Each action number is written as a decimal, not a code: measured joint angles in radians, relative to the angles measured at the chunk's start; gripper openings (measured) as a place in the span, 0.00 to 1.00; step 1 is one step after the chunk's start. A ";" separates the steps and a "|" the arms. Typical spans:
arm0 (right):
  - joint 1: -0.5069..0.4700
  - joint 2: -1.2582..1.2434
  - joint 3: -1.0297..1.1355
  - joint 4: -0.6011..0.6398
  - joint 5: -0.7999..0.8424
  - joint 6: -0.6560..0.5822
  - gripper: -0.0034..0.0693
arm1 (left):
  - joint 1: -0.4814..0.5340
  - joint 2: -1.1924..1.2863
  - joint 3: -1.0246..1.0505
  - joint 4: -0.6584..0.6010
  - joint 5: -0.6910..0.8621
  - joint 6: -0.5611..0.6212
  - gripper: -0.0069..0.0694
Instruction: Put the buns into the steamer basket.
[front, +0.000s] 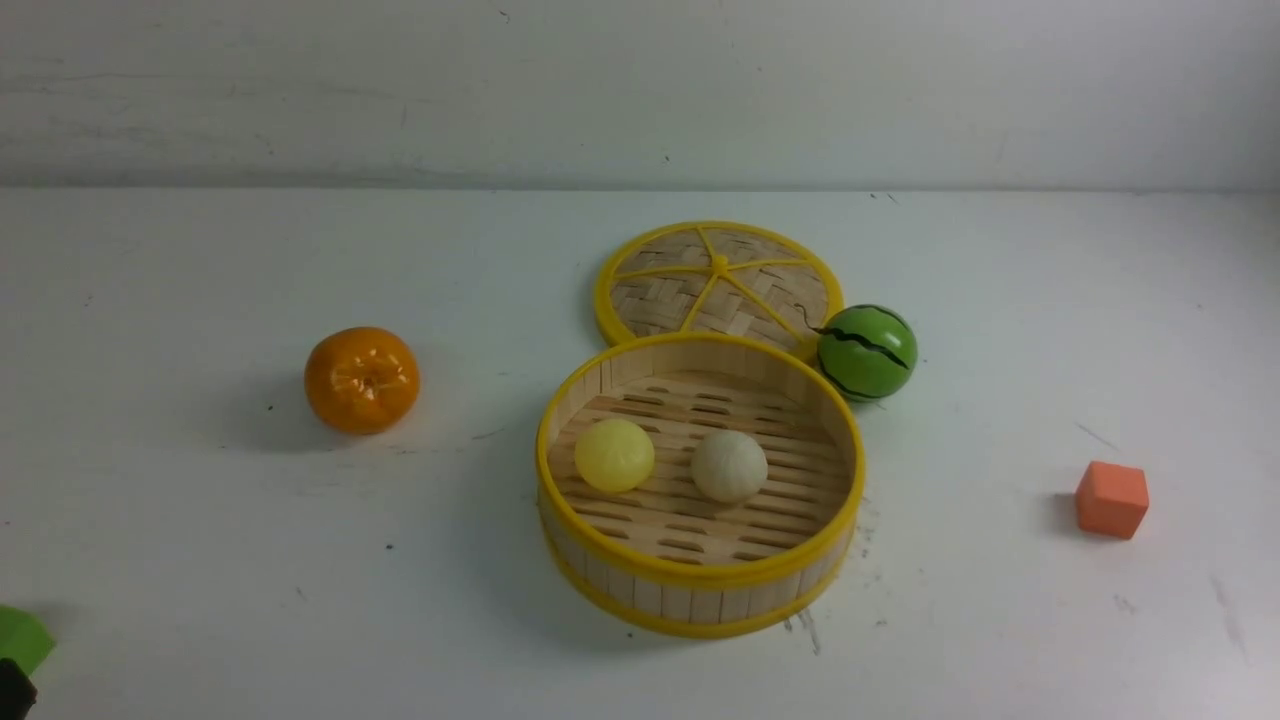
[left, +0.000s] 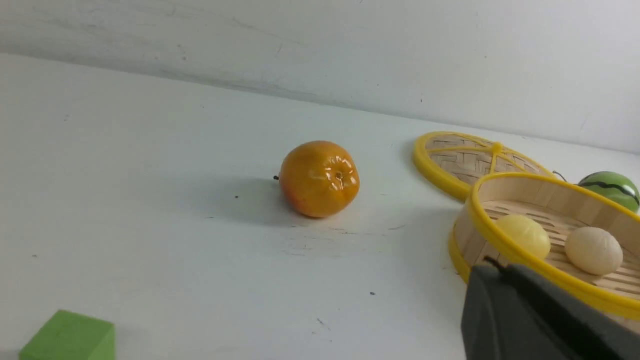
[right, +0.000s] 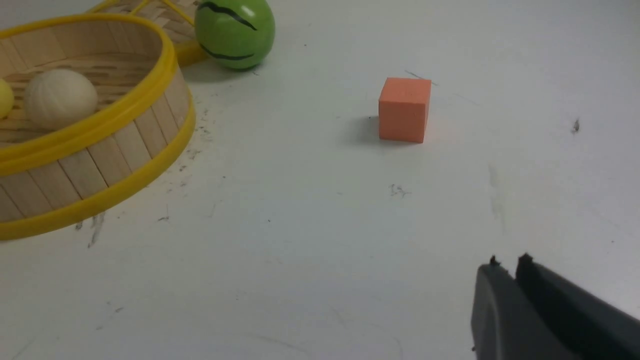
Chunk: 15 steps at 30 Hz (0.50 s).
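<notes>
Buns: pale yellow matte ball (front: 614, 455) and cream-beige matte ball (front: 729, 466) lay inside the basket, apparently where the task wanted them.
Basket: round slatted bamboo tray (front: 700, 573), uncovered, presumably for loading.
Left jaws: pressed together, holding nothing.
Right jaws: nearly together, holding nothing.

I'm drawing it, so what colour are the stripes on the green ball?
Black; the ball shows best in the front view.

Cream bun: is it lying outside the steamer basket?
No, the cream bun rests on the slatted floor inside the steamer basket.
</notes>
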 joint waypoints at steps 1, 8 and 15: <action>0.000 0.000 0.000 0.000 0.000 0.000 0.12 | 0.000 0.000 0.000 0.000 0.001 0.000 0.07; 0.000 0.000 0.000 0.000 0.000 0.000 0.13 | 0.000 0.000 0.000 0.000 0.013 0.000 0.07; 0.000 0.000 0.000 0.000 0.000 0.000 0.15 | 0.000 0.000 0.000 -0.002 0.013 0.000 0.07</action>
